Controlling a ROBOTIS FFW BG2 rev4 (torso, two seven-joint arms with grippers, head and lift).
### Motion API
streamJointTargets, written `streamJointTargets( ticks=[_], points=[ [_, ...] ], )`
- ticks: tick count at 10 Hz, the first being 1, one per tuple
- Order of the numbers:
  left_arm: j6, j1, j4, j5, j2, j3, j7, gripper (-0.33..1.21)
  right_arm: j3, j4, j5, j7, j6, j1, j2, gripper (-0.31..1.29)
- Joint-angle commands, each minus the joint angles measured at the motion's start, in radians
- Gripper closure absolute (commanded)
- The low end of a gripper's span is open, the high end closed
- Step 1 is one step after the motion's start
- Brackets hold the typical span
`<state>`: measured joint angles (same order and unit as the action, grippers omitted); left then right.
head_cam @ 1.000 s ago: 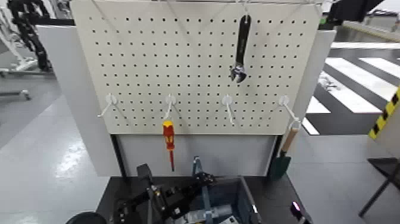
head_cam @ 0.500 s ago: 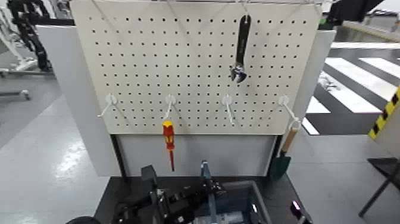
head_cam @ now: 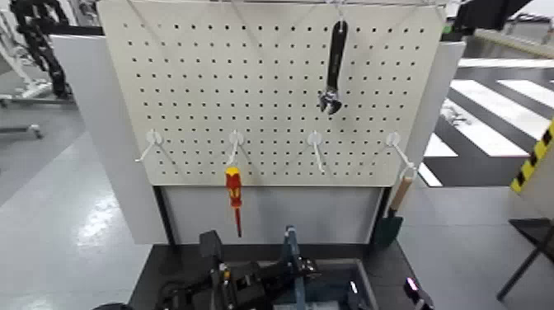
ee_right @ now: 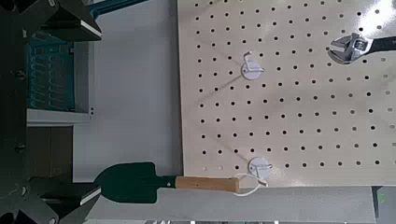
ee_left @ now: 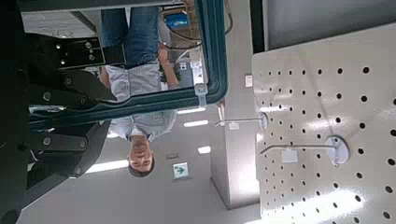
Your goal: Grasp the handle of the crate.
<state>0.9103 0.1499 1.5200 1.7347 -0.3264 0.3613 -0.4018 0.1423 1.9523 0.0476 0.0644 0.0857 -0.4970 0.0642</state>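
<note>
The slim blue-grey handle (head_cam: 290, 247) stands upright from the crate (head_cam: 350, 276), left gripper (head_cam: 290, 265) clamped around it. Crate contents and right gripper's fingers: cannot tell.

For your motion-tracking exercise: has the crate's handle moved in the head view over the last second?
Yes. The handle has shifted toward the robot's right, farther from the hanging screwdriver on the fixed pegboard.

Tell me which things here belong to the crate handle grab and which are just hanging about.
Job: handle, crate, left tool at the handle.
Not the job: screwdriver, wrench, trowel, pegboard; right tool, at the bottom of the head view.
</note>
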Motion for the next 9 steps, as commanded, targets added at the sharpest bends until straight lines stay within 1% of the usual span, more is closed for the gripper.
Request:
streamJointTargets(
  ticks=[1,5,9],
  points=[
    [0.001,-0.001,0.025,0.014,-0.005,0.008,0.006,1.18,0.0,-0.004,0.0,0.006,0.002,0.0,-0.003,0.15],
    [0.001,0.002,0.032,0.043,-0.005,0.034,0.009,1.18,0.005,-0.009,-0.009,0.025,0.016,0.0,-0.003,0.15],
    [0.001,0.005,0.035,0.055,-0.002,0.039,0.009,1.18,0.01,-0.01,-0.014,0.028,0.012,0.005,-0.001,0.15]
  ],
)
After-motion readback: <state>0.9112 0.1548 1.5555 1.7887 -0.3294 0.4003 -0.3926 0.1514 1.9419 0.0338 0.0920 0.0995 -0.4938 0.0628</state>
